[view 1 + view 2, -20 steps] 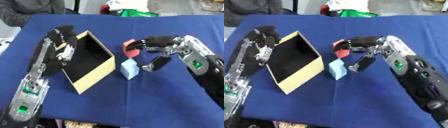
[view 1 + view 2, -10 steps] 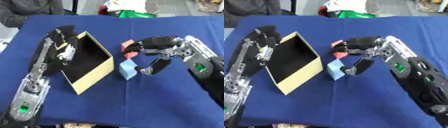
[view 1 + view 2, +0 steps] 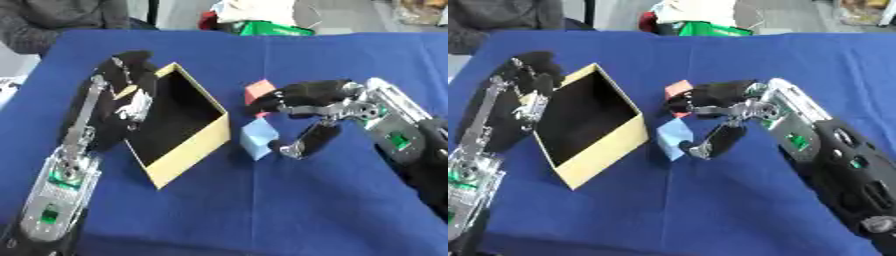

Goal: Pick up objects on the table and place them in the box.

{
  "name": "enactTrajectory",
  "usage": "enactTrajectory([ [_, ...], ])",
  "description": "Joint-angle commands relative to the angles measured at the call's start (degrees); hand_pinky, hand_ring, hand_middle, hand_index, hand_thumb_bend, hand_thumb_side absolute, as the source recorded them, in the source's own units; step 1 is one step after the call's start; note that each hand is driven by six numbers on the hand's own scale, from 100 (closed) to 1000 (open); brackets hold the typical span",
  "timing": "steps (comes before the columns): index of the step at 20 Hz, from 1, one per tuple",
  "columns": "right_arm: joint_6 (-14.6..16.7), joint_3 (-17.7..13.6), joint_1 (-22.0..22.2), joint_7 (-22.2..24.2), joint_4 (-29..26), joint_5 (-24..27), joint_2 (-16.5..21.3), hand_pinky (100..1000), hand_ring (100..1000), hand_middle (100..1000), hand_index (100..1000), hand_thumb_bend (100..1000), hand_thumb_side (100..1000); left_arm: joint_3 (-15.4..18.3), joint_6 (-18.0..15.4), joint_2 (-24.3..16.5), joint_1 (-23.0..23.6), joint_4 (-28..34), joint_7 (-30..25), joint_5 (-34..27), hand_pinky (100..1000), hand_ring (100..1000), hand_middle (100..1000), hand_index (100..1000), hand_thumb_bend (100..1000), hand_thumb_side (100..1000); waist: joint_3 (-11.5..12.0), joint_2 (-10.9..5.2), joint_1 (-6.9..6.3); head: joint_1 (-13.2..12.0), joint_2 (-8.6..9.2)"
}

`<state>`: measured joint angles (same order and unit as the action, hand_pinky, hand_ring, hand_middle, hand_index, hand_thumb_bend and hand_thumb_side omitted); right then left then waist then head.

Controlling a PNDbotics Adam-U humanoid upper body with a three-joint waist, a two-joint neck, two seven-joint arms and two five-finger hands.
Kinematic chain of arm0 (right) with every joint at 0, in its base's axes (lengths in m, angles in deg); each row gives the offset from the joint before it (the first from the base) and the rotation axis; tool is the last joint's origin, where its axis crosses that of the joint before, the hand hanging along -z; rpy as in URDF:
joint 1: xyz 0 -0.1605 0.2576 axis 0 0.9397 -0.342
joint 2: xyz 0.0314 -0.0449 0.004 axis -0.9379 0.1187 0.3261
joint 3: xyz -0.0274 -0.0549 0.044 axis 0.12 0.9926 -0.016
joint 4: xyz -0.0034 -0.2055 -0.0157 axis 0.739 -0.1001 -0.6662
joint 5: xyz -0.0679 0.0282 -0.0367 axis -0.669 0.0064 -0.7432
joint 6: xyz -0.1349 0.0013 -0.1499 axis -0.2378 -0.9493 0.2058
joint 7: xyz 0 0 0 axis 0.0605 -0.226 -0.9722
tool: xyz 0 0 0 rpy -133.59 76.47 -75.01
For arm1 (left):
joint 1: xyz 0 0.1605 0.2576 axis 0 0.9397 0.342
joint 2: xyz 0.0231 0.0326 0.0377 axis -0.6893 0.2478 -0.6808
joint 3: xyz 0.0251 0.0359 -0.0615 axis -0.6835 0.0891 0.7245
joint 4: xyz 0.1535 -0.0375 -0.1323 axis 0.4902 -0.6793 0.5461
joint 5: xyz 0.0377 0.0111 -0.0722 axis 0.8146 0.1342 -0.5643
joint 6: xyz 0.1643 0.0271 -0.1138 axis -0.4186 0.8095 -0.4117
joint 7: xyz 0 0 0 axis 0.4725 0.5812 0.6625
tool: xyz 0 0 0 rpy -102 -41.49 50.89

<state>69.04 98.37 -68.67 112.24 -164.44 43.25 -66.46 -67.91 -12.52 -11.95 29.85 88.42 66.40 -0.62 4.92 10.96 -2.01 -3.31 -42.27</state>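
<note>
Right hand: the right hand (image 3: pixel 315 107) sits just right of the blue block (image 3: pixel 259 139), fingers arched over it and thumb low beside it, spread and not closed on anything.
Left hand: the left hand (image 3: pixel 129 82) rests against the box's far-left wall, fingers curled over the rim, apparently steadying it.
Box: the box (image 3: pixel 192 150) is open, dark inside, with nothing visible in it.
Blue block: on the cloth, just right of the box's near wall, not lifted.
Red block: the red block (image 3: pixel 260 91) lies beyond the blue block, right of the box, partly hidden by the right fingers.
Risk: closing now, the thumb may shove the blue block against the box instead of pinching it; the fingers may also knock the red block.
</note>
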Motion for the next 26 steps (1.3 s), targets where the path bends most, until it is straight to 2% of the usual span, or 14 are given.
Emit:
enactTrajectory([
  [1, 6.5, -0.2, -0.8, 6.9, 0.2, 0.1, -0.1, 877, 944, 906, 992, 100, 428, 0.3, 0.0, -0.4, -0.7, 1.1, 0.0, 0.2, 669, 650, 619, 811, 183, 560, 0.2, -0.69, 0.02, 0.1, 0.5],
  [15, 6.6, 0.1, 0.0, 7.5, 4.0, -2.3, -1.6, 872, 935, 874, 970, 100, 425, 0.3, 0.0, -0.2, -0.9, 1.2, -0.1, 0.2, 668, 649, 618, 811, 189, 561, 0.6, -0.28, -0.22, 0.3, 0.73],
  [19, 6.8, -0.1, 0.1, 6.7, 4.8, -2.6, -1.8, 862, 911, 790, 908, 100, 374, 0.3, 0.1, -0.2, -0.9, 1.2, -0.1, 0.2, 668, 649, 617, 811, 189, 563, 0.5, -0.27, -0.25, 0.3, 0.76],
  [21, 6.9, -0.2, 0.1, 5.8, 4.9, -2.5, -1.8, 849, 884, 715, 858, 100, 324, 0.3, 0.1, -0.2, -0.9, 1.2, 0.0, 0.2, 668, 648, 617, 810, 188, 562, 0.5, -0.3, -0.27, 0.2, 0.81],
  [22, 6.9, -0.4, 0.1, 5.0, 4.8, -2.5, -1.8, 838, 863, 647, 815, 100, 287, 0.3, 0.1, -0.2, -0.9, 1.2, 0.0, 0.2, 667, 648, 617, 810, 189, 562, 0.5, -0.33, -0.27, 0.2, 0.81],
  [24, 6.7, -0.7, 0.1, 2.9, 4.6, -2.4, -1.7, 827, 841, 578, 766, 100, 231, 0.4, 0.1, -0.2, -0.8, 1.2, 0.0, 0.2, 667, 648, 617, 810, 188, 561, 0.4, -0.43, -0.27, 0.2, 0.77],
  [26, 6.5, -1.0, 0.1, 1.0, 4.1, -2.2, -1.3, 822, 830, 543, 740, 100, 216, 0.5, 0.1, -0.2, -0.8, 1.3, 0.2, 0.2, 667, 648, 617, 810, 187, 559, 0.3, -0.58, -0.26, 0.2, 0.73],
])
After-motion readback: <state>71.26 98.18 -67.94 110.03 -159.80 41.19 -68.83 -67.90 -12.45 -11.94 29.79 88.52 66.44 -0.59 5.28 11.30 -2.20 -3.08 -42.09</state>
